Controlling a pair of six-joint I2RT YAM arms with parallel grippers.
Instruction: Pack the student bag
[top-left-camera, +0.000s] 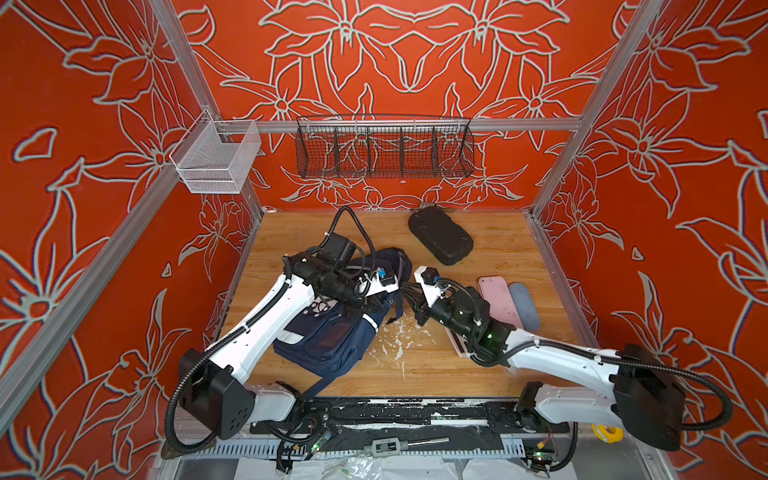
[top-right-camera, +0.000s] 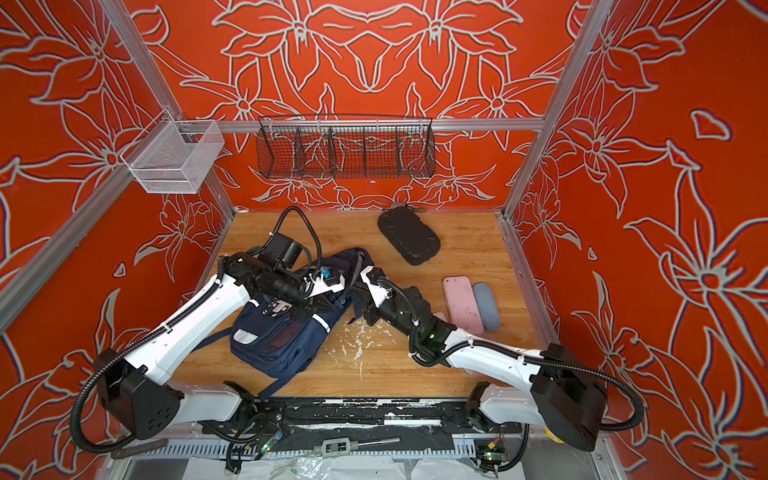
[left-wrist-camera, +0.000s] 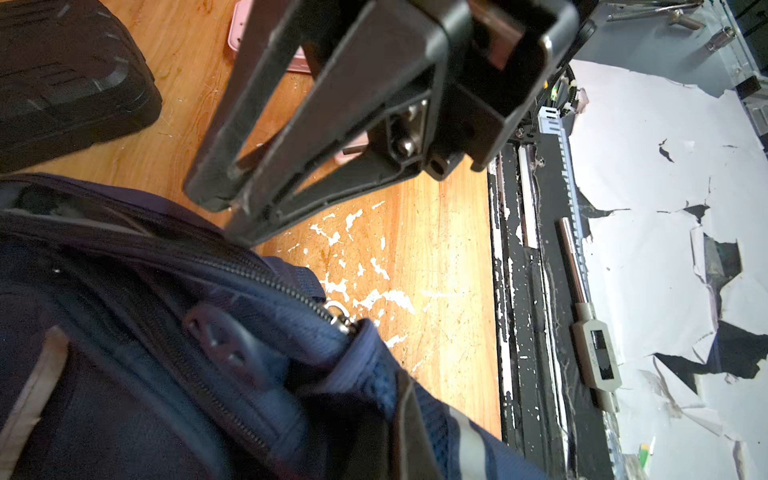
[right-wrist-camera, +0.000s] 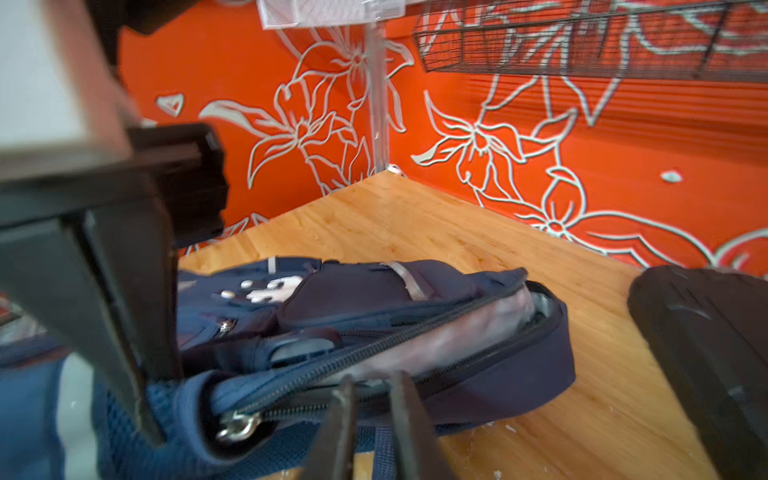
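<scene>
1. The student bag (top-left-camera: 332, 340) lies flat on the wooden table (top-left-camera: 478, 365), left of centre in both top views. Its front pockets face up and its zip (right-wrist-camera: 332, 361) is partly undone.
2. Left gripper (right-wrist-camera: 145, 407): jaws together, tips down in the bag's fabric by the zip end. Can't tell if it's actually pinching cloth.
3. Right gripper (right-wrist-camera: 374, 378): jaws a little apart, right at the open zip, nothing clearly between them.
4. Black hard case (top-left-camera: 440, 235) sits behind the bag, not touching it.

Red floral walls (top-left-camera: 83, 124), wooden tabletop (top-left-camera: 498, 249)
</scene>
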